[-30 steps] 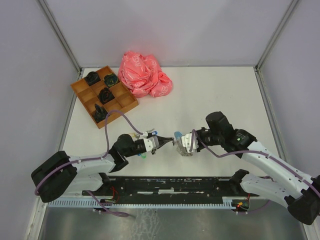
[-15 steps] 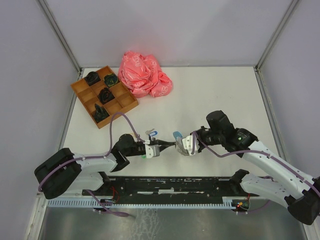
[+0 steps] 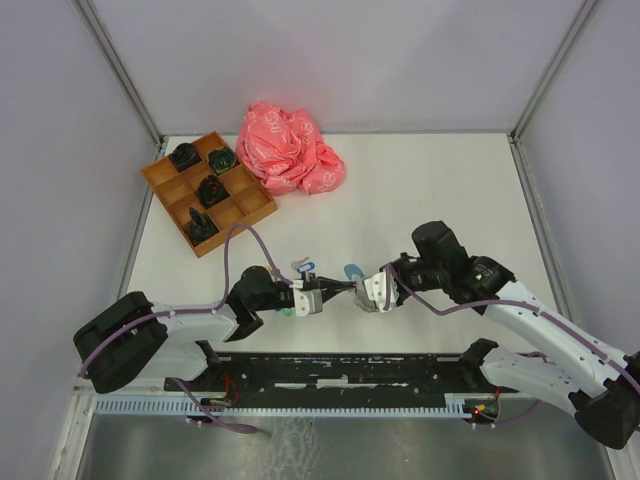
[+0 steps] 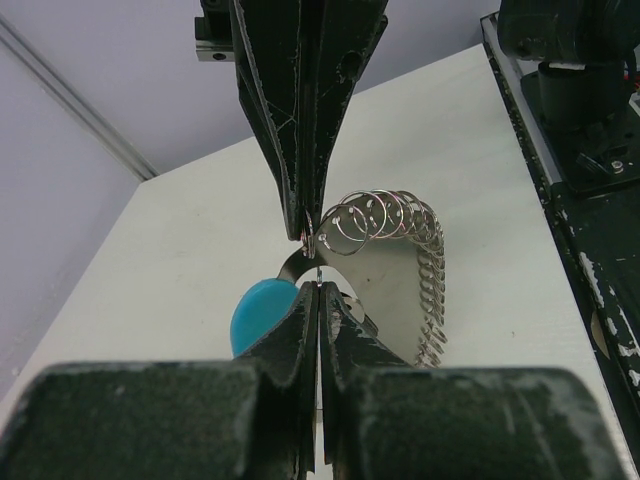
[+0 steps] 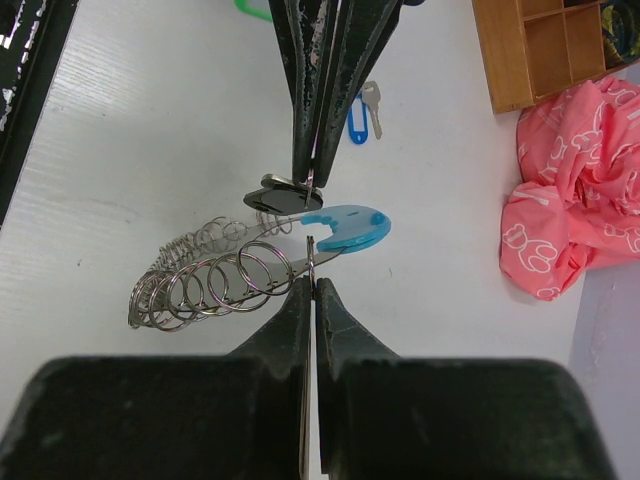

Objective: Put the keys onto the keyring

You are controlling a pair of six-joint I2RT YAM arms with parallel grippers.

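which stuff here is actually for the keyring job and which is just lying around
For the job: keyring, blue-tag key, green tag.
Just lying about: wooden tray, black pieces in it, pink bag.

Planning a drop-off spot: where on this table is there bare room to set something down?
Free: the far-right table, from pink bag to right wall. Crowded: the tray corner, and near centre where left claw and right claw meet at the keyring.

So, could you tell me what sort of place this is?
Probably a robot lab test cell: a white table boxed in by plain panels on metal posts, with staged props, a wooden compartment tray and a crumpled pink bag.
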